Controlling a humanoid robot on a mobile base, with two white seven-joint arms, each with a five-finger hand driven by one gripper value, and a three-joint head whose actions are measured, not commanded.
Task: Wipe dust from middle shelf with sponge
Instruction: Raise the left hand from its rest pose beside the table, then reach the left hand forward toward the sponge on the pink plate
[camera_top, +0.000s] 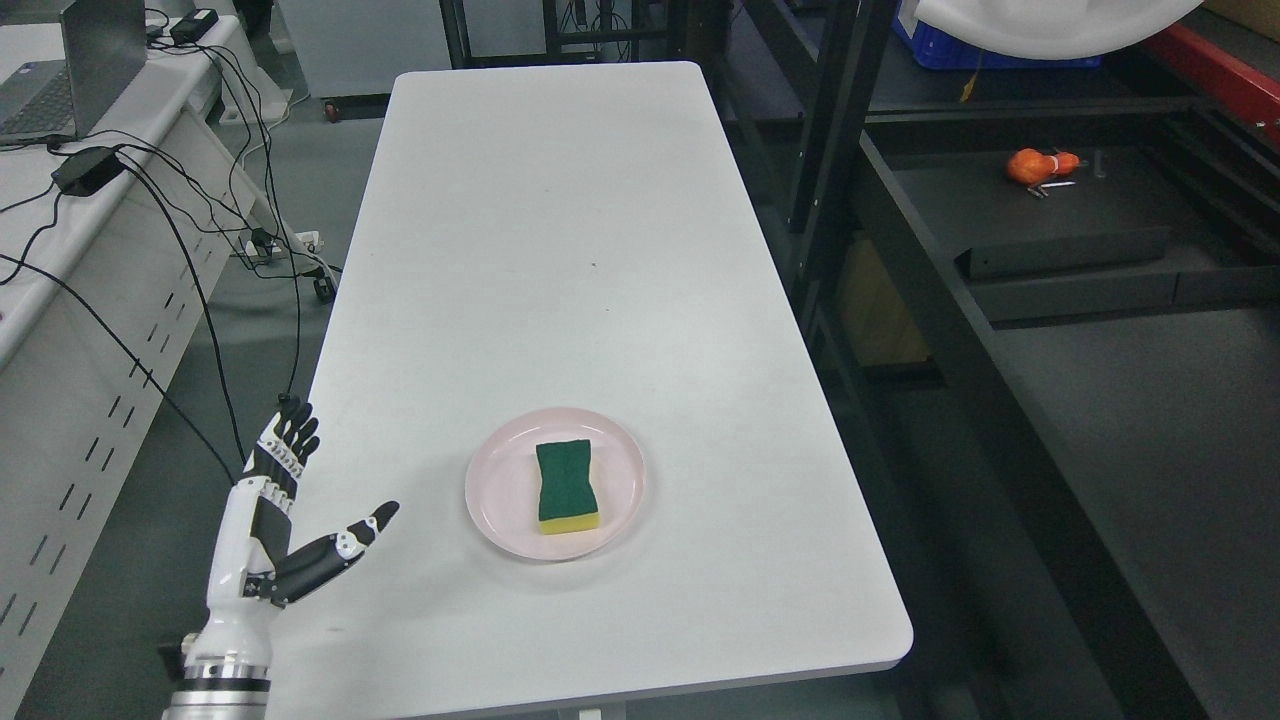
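Note:
A green and yellow sponge (567, 487) lies on a pink plate (500, 520) near the front of a white table (560, 250). My left hand (290, 510) is at the table's front left corner, to the left of the plate and apart from it. Its fingers are spread, the thumb points toward the plate, and it holds nothing. A black shelf unit (1060, 250) stands to the right of the table, with a dark shelf board at about table height. My right arm does not show.
An orange object (1035, 165) lies on the far part of the dark shelf. A black upright post (830, 150) stands between the table and the shelf. A side desk with a laptop (70, 80) and cables stands at the left.

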